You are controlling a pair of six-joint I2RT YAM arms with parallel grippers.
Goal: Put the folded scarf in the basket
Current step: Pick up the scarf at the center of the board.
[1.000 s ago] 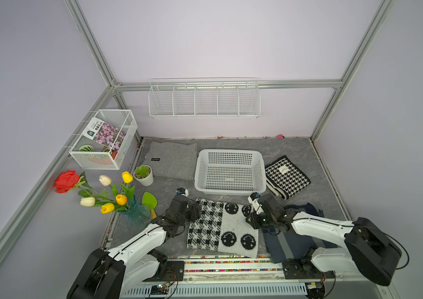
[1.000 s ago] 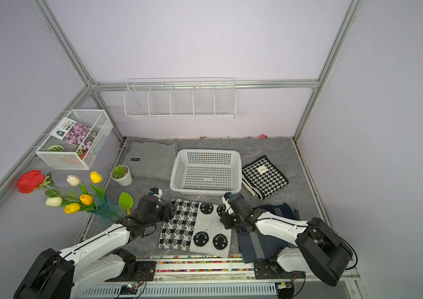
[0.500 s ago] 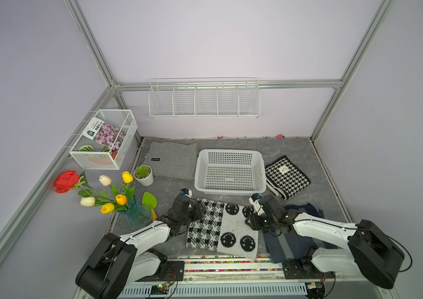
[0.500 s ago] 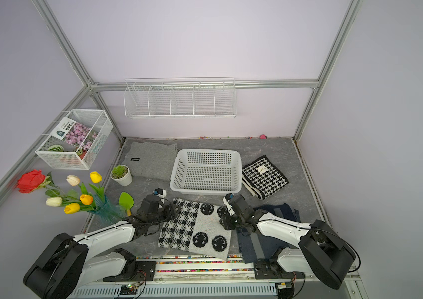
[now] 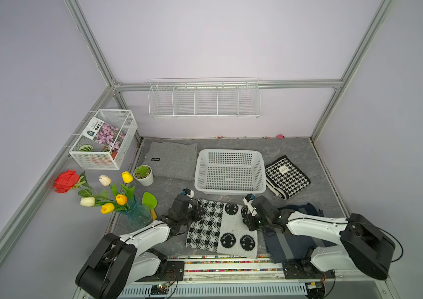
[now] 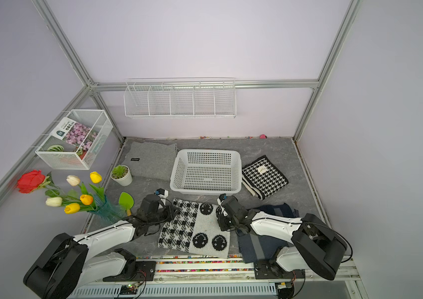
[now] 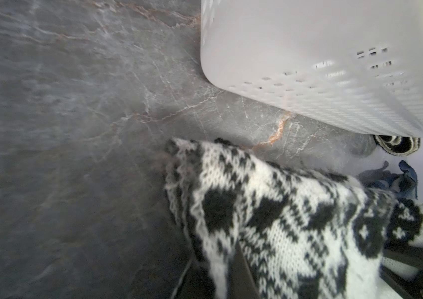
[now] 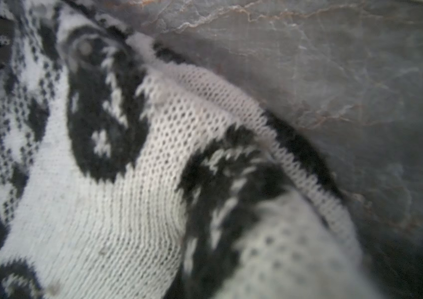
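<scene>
Scarf (image 5: 222, 230): folded black-and-white knit, lying at the middle of the front edge of the worktop (image 5: 306, 158); we note it is outside the basket.
Basket (image 5: 229, 190): mid-worktop, just behind the scarf.
Left gripper (image 5: 197, 211): at the scarf's far left corner, jaws closed on the knit.
Right gripper (image 5: 247, 220): at the scarf's far right corner; knit fills its wrist view, the jaws still part open.

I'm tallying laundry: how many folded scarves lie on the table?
4: a grey scarf left of the basket, a houndstooth scarf right of it, a patterned scarf at the near middle, a navy scarf near right, partly covered. More may hide beneath.
</scene>
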